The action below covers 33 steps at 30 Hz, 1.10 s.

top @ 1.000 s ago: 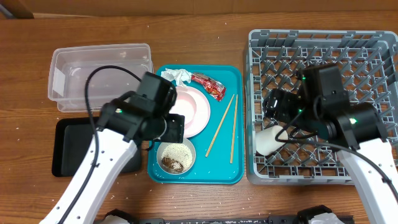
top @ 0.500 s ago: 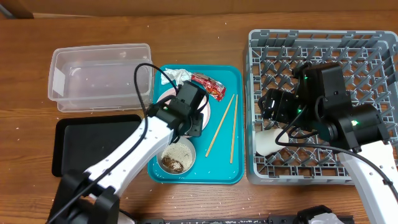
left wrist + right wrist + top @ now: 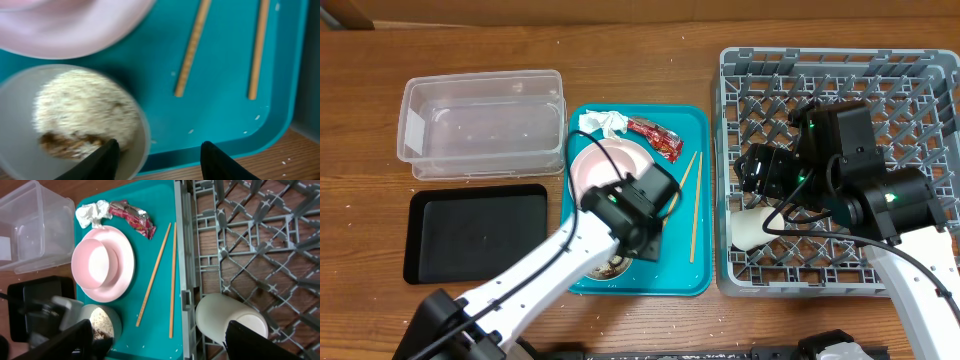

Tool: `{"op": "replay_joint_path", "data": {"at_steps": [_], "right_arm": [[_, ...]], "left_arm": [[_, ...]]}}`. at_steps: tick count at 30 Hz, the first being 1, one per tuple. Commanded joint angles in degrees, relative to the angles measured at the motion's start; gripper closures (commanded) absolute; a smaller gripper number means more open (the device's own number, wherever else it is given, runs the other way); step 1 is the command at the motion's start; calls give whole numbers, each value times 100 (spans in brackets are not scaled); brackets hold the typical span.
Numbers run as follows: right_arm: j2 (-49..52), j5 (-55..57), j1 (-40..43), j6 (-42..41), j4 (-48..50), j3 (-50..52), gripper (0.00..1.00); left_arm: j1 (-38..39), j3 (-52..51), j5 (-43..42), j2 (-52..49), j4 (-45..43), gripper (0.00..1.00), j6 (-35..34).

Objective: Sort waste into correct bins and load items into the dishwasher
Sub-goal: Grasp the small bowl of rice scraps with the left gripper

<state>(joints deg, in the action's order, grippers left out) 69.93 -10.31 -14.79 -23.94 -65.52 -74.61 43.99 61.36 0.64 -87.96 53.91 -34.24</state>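
Left gripper (image 3: pixel 160 152), jaws apart, should straddle the bowl (image 3: pixel 17 135) rim at 3 o'clock, kept level; right gripper (image 3: pixel 162 337) jaws also apart.

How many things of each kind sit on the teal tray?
Round pale pink plate: 1
Pink bowl on the plate: 1
Small round pale bowl holding rice: 1
Thin wooden chopsticks: 2
Crumpled white paper napkin: 1
Small red foil wrapper: 1
Total: 7
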Motion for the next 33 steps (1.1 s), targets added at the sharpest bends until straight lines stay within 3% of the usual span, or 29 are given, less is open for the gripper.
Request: {"op": "replay_joint_path", "data": {"at_steps": [1, 9, 10, 13, 14, 21, 24, 28, 33], "right_arm": [[0, -31, -37, 35, 55, -109, 13], [0, -33, -37, 35, 52, -109, 13], [0, -33, -37, 35, 52, -109, 13], [0, -33, -37, 35, 52, -109, 13], [0, -33, -37, 35, 52, -111, 13], [0, -31, -37, 35, 50, -109, 13], [0, -31, -37, 35, 50, -109, 13], [0, -31, -37, 35, 50, -109, 13], [0, -31, -37, 35, 52, -109, 13]], "left_arm": [[339, -304, 544, -219, -186, 46, -466], [341, -323, 1141, -1012, -439, 58, -651], [339, -323, 1137, -1045, -492, 62, -651], [339, -267, 1108, -1049, -533, 92, -675], [339, -219, 1071, -1047, -505, 96, -675], [26, 164, 317, -348, 212, 96, -695], [-450, 177, -319, 459, 382, 96, -245], [-1626, 175, -1165, 1589, 557, 96, 476], [-3786, 157, -2848, 2227, 691, 96, 1683]]}}
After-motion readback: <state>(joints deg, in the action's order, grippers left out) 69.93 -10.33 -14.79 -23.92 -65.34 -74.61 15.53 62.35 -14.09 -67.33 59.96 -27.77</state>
